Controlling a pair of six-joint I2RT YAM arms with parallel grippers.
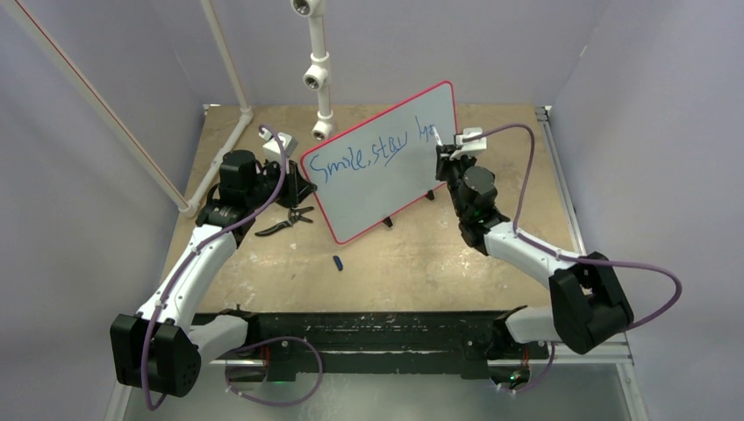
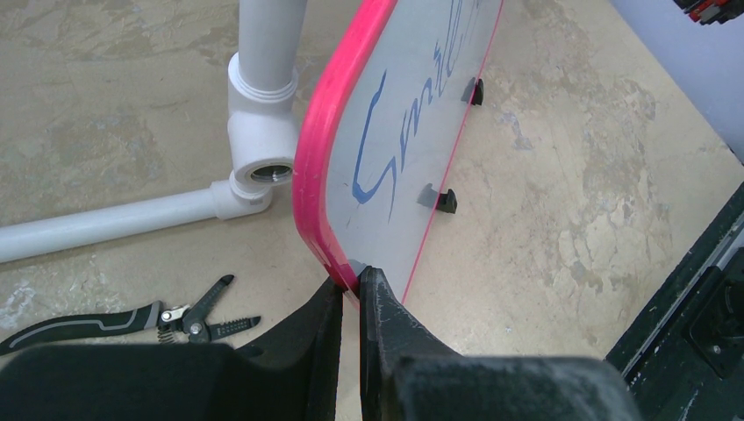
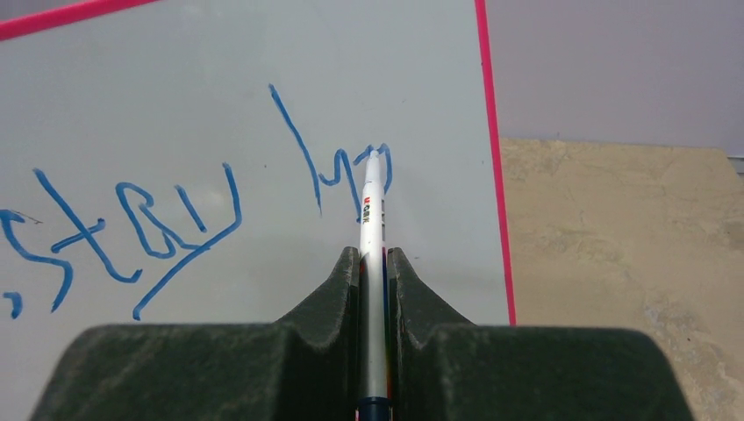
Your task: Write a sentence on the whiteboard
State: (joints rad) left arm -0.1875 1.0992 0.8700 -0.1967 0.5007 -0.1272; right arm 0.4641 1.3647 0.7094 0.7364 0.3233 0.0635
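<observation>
tan desk (image 1: pixel 421 263) is carrying the whiteboard (image 1: pixel 377 189); left pincer (image 2: pixel 358 279) is clamping its corner, right pincer (image 3: pixel 373 259) is gripping a marker (image 3: pixel 372 210), needing light, steady pressure.

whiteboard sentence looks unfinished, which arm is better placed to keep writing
Right. The right gripper is shut on the marker, tip on the whiteboard at the half-written last word. The left gripper is clamped on the whiteboard's corner, steadying it.

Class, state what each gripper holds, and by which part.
Left gripper clamps the whiteboard by a rounded corner of its red frame; right gripper grips the marker by its barrel.
</observation>
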